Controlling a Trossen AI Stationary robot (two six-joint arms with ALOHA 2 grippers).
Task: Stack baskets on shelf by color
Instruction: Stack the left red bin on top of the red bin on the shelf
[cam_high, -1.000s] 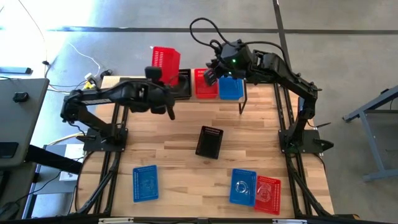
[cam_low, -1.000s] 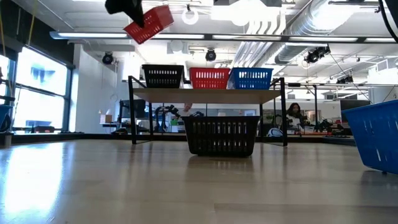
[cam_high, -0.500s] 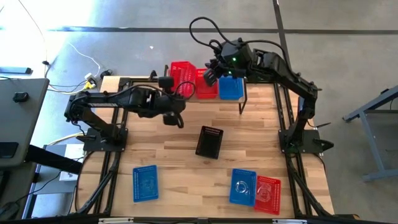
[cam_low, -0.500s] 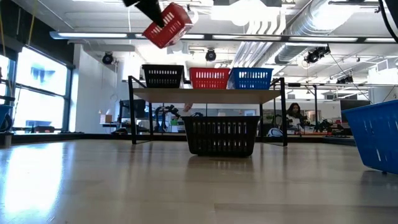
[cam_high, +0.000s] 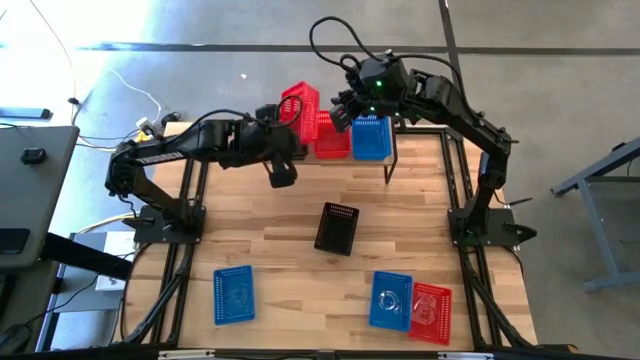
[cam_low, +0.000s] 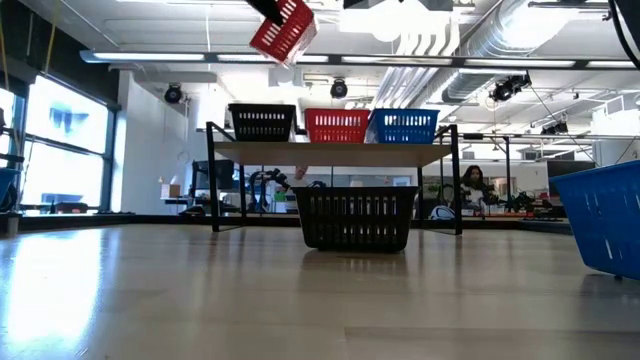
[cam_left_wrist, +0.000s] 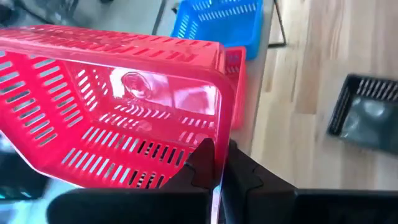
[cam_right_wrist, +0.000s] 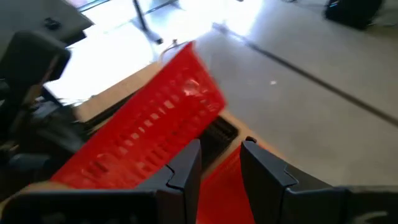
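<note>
Left gripper (cam_left_wrist: 214, 163): raised above the back of the table, fingers pinched on the wall of a red basket (cam_high: 299, 108). That carried basket hung tilted in the air, above and a little to the left of the shelf's middle basket in the low view (well clear of the row beneath it).

Shelf (cam_low: 335, 152): at the table's far edge, wooden top on thin black legs. On it, side by side in the low view: one black basket (cam_low: 262, 122), one red shelf basket (cam_low: 337, 125), one blue shelf basket (cam_low: 405, 125).

Right gripper (cam_right_wrist: 219, 163): held over the red shelf basket beside the carried one, fingers parted with a gap between them, gripping nothing.

Table (cam_high: 270, 230), remaining stock: a second black basket (cam_high: 336, 228) near the centre, apart from everything else; a blue basket (cam_high: 233, 294) at the near left; another blue basket (cam_high: 390, 300) at the near right, just beside a red floor-level basket (cam_high: 431, 312).

Background, low view: a seated person (cam_low: 470, 186) beyond the table, to the right of the shelf.
</note>
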